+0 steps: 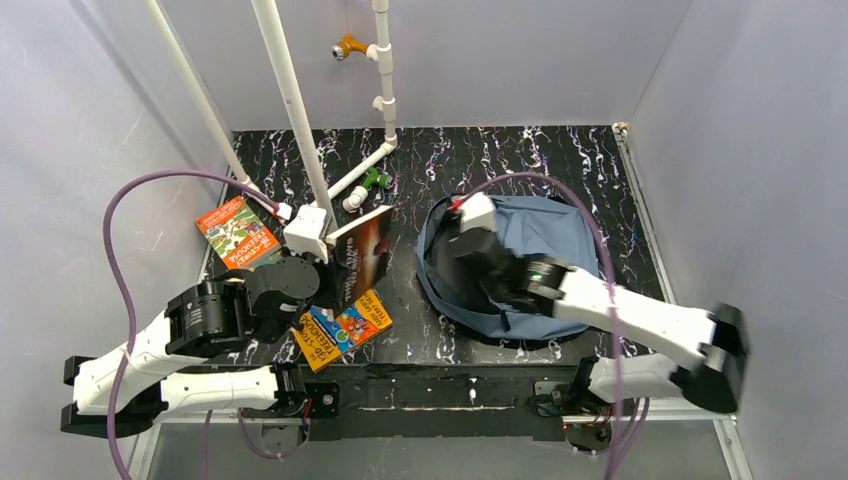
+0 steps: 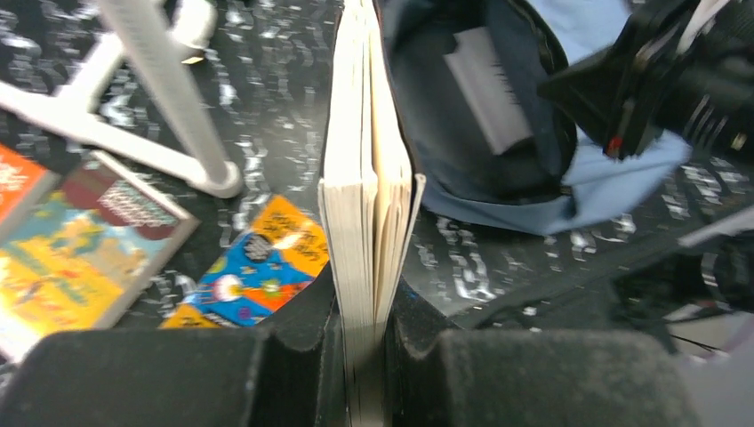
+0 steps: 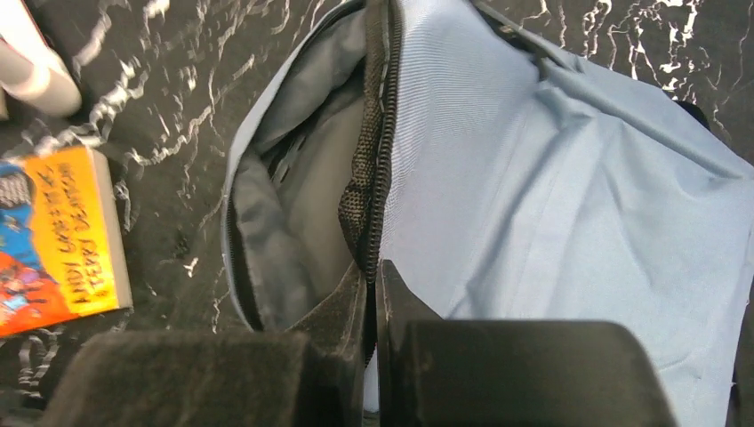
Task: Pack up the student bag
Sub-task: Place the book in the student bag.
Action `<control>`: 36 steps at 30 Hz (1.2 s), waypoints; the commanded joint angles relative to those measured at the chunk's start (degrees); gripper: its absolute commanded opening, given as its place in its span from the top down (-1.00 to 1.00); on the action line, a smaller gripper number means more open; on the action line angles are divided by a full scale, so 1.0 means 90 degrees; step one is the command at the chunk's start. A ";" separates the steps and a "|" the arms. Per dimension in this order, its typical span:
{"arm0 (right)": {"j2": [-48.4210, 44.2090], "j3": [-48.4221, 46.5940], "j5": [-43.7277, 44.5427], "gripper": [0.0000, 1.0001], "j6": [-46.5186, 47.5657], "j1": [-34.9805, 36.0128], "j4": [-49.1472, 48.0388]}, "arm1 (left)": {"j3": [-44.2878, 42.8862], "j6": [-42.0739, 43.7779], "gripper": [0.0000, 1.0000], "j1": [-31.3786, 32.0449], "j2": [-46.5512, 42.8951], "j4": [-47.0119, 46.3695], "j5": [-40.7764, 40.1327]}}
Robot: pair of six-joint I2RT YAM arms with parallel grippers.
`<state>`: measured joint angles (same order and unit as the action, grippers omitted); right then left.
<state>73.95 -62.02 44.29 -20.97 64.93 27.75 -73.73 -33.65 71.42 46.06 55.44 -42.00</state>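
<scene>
— Closest to the left wrist lens are the black padded fingers (image 2: 307,331) of the left claw (image 2: 366,311), filling the bottom of that view. What are they doing?

— They are clamped on a thick book (image 2: 366,178) with a dark cover. It is held on edge, with its pages facing the lens.

— Where is the student bag (image 1: 545,238)?

— It lies on the right half of the black marbled counter (image 1: 560,160), in front of the right arm. Its mouth gapes on the left side, toward the thick book. The two are near each other but apart.

— And the right claw (image 3: 372,289)?

— It is pinched together on the black zipper trim (image 3: 372,160) at the rim of the bag's mouth. Grey lining shows to the left of the trim, and smooth blue fabric to the right.

— Anything else on the counter?

— Three more books lie flat on the left. An orange-and-blue book (image 1: 343,330) is near the front edge, just below the thick book in the top view. An orange-and-green book (image 1: 237,232) is farther back, to the left, and the third lies between them. A white pipe frame (image 1: 290,110) rises behind the left arm.
</scene>
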 commanded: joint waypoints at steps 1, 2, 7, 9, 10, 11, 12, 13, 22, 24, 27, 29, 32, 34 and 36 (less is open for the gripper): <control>-0.1671 0.0707 -0.2007 0.97 0.0344 -0.1131 -0.1327 | 0.0105 -0.0616 1.00 -0.0015 0.0197 -0.1399 0.1019; -0.1942 0.0809 -0.2217 0.97 0.0305 -0.1333 -0.1424 | 0.0151 -0.0833 1.00 -0.0029 0.0297 -0.1675 0.1208; -0.2235 0.0993 -0.2833 0.97 -0.0221 -0.1804 -0.1753 | 0.0782 -0.2756 1.00 -0.0491 0.0873 -0.2598 0.2081; -0.2312 0.0985 -0.2893 0.97 -0.0256 -0.1811 -0.1779 | 0.1169 -0.3252 1.00 -0.0933 0.0829 -0.3023 0.2535; -0.2343 0.0983 -0.2938 0.97 -0.0254 -0.1811 -0.1775 | 0.1380 -0.3425 1.00 -0.1160 0.0817 -0.3356 0.2888; -0.2368 0.1011 -0.2972 0.97 -0.0235 -0.1813 -0.1775 | 0.1560 -0.3591 1.00 -0.1367 0.0836 -0.3679 0.3226; -0.2408 0.1053 -0.2965 0.97 -0.0221 -0.1814 -0.1774 | 0.1667 -0.3736 1.00 -0.1566 0.0902 -0.3953 0.3494; -0.2437 0.1110 -0.2942 0.97 -0.0216 -0.1814 -0.1788 | 0.1728 -0.3801 1.00 -0.1668 0.1008 -0.4157 0.3692; -0.2664 0.1206 -0.2976 0.97 -0.0311 -0.1814 -0.1635 | 0.1180 -0.3532 1.00 -0.2203 0.1844 -0.4546 0.4530; -0.2683 0.1183 -0.2960 0.97 -0.0307 -0.1811 -0.1620 | 0.1041 -0.3443 1.00 -0.2213 0.1977 -0.4574 0.4601; -0.2703 0.1192 -0.2988 0.97 -0.0330 -0.1814 -0.1718 | 0.0874 -0.3472 1.00 -0.2299 0.2332 -0.4668 0.4998; -0.2671 0.1093 -0.3044 0.97 -0.0321 -0.1809 -0.1656 | 0.0897 -0.3573 1.00 -0.2384 0.2580 -0.4880 0.5272; -0.2692 0.1071 -0.3081 0.97 -0.0307 -0.1814 -0.1656 | 0.1017 -0.3679 1.00 -0.2437 0.2920 -0.5298 0.5376; -0.2716 0.1040 -0.3058 0.97 -0.0306 -0.1814 -0.1595 | 0.1017 -0.3746 1.00 -0.2465 0.3243 -0.5561 0.5452; -0.2771 0.1056 -0.3056 0.97 -0.0315 -0.1814 -0.1573 | 0.0966 -0.3776 1.00 -0.2476 0.3616 -0.5780 0.5556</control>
<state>50.96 -50.22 17.56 -23.59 48.71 17.63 -63.18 -65.49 49.82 74.72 12.73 3.79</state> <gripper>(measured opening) 0.095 0.100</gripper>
